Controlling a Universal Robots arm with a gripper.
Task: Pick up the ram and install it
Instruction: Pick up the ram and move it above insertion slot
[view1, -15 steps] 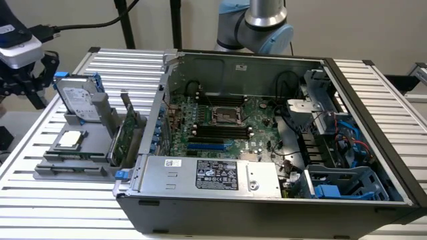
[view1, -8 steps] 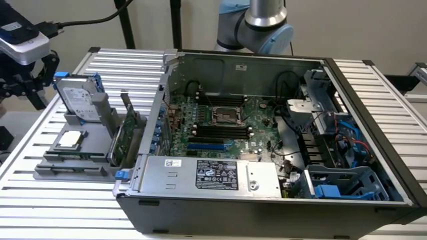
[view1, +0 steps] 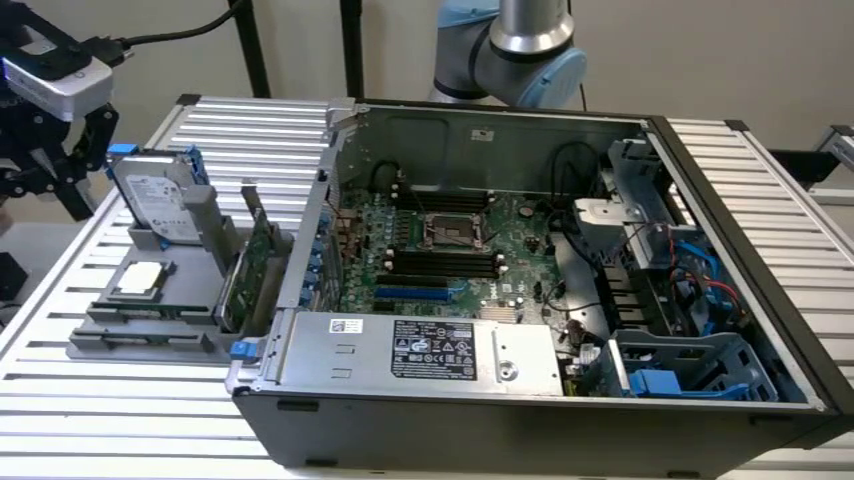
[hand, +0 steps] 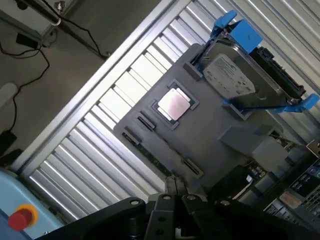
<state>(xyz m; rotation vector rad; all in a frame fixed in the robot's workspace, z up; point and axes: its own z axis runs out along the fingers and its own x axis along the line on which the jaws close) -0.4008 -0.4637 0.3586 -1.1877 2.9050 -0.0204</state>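
While my gripper (hand: 173, 184) hung with jaws pressed together, empty, the ram (hand: 152, 152) lay just ahead of and below the tips, in the edge slot of the grey holder (hand: 210, 125), long axis slanted across my closing line.

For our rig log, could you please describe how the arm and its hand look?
The arm is a silver tube with pale blue joint caps. The hand is black, with bolted links, a grey camera box and black cables above it.
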